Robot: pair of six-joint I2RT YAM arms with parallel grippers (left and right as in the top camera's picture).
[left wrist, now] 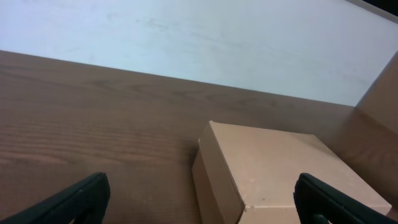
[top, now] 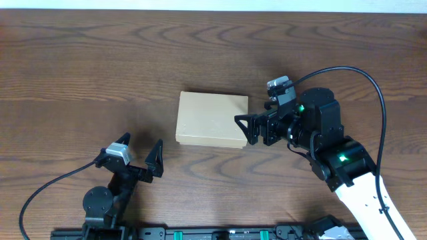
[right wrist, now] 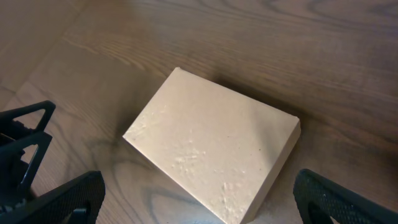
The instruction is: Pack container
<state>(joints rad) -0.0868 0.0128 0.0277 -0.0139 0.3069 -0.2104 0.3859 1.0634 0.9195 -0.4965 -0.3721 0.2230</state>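
The container [top: 210, 117] is a tan cardboard box lying flat on the wooden table with its lid closed. It also shows in the left wrist view [left wrist: 280, 168] and the right wrist view [right wrist: 211, 149]. My right gripper [top: 255, 122] is open and empty, at the box's right edge; in the right wrist view its jaws [right wrist: 199, 202] are spread wide over the box's near corner. My left gripper [top: 141, 145] is open and empty, to the front left of the box and apart from it; its jaws [left wrist: 199, 205] frame the box's near corner. No pens or markers are in view.
The wooden table [top: 87, 67] runs to a pale wall at the back [left wrist: 217, 37]. Black cables loop from both arms near the front edge [top: 40, 193]. The left gripper's fingers show at the left of the right wrist view [right wrist: 22, 140].
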